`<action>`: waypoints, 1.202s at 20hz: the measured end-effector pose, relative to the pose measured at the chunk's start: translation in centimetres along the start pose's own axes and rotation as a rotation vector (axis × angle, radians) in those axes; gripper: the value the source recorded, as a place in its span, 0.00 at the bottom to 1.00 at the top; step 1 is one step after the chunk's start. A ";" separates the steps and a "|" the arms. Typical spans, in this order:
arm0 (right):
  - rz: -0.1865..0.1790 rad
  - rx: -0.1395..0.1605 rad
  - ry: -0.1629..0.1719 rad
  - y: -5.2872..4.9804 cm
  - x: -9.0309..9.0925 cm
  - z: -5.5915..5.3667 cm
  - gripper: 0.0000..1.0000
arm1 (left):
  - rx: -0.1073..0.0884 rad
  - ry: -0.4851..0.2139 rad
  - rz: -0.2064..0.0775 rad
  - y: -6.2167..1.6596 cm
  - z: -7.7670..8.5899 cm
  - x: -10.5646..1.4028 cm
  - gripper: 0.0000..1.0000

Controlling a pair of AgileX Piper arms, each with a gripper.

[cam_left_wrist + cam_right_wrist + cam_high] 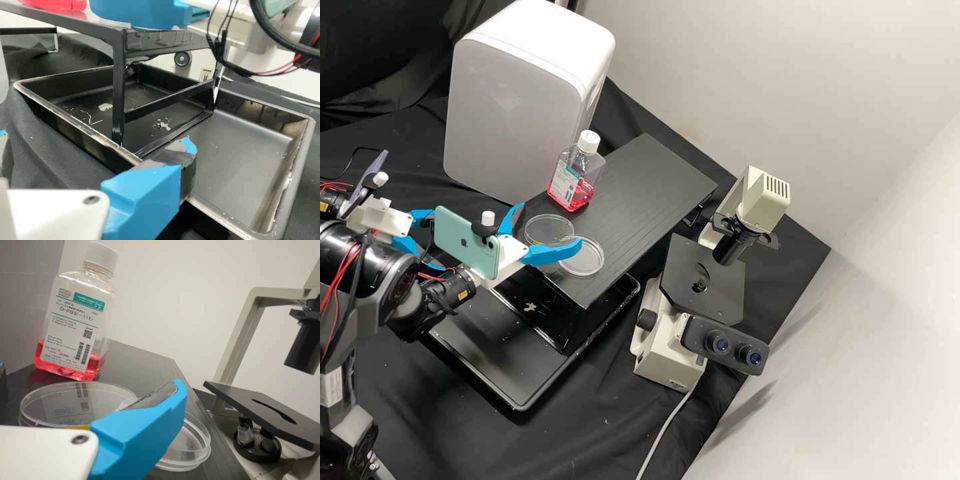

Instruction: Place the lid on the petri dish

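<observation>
Over the raised black shelf (pixel 653 180): right gripper (pixel 550 227), white body w/ two bright blue wedge-shaped fingers spread wide, clasping nothing. One finger, faced w/ a grey pad, slanting across the spot where two clear plastic rounds meet.

Below and btwn those fingers: lid, a transparent shallow cylinder w/ a low upright wall, flat on the shelf. Just beside it, toward the shelf's front corner: petri dish, equally clear and glossy, also flat on the shelf and without the lid on it. Rims touching or slightly overlapped; can't tell which, finger in the way.

Farther back on the same shelf: squarish clear bottle (pixel 575 175) w/ white screw cap, printed label, pink-red liquid in its lower part.

Shelf top matte, ribbed w/ fine lengthwise grooves, on thin black legs inside a glossy black tray (pixel 513 373) flecked w/ white bits.

Lower, by the tray's rim: left gripper (pixel 95 140), same white-and-blue build, fingers apart, empty, facing the space under the shelf.

Behind the shelf: tall white box (pixel 520 93), smooth, w/ rounded corners. Off to the side: beige-and-black microscope (pixel 693 320), flat black stage, twin eyepieces. Under everything: wrinkled black cloth (pixel 620 427).
</observation>
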 end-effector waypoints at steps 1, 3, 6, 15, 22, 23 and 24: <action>0.000 0.010 0.000 0.0 0.0 0.0 1.00 | 0.000 -0.002 -0.001 -0.02 0.1 0.0 1.00; -0.002 0.030 -0.001 0.0 0.0 0.0 1.00 | 0.001 -0.003 -0.001 -0.04 0.1 0.0 1.00; -0.008 0.088 -0.018 -0.3 0.1 0.5 1.00 | 0.002 -0.003 -0.001 -0.04 0.1 0.0 1.00; -0.036 0.152 0.014 -0.4 1.0 1.3 1.00 | 0.007 -0.003 -0.001 -0.04 0.1 0.0 1.00; -0.040 0.143 0.030 -0.4 1.4 1.5 0.00 | 0.026 -0.007 -0.003 -0.07 0.2 0.1 1.00; -0.040 0.143 0.030 -0.4 1.4 1.5 0.00 | 0.026 -0.007 -0.003 -0.07 0.2 0.1 1.00; -0.040 0.143 0.030 -0.4 1.4 1.5 0.00 | 0.026 -0.007 -0.003 -0.07 0.2 0.1 1.00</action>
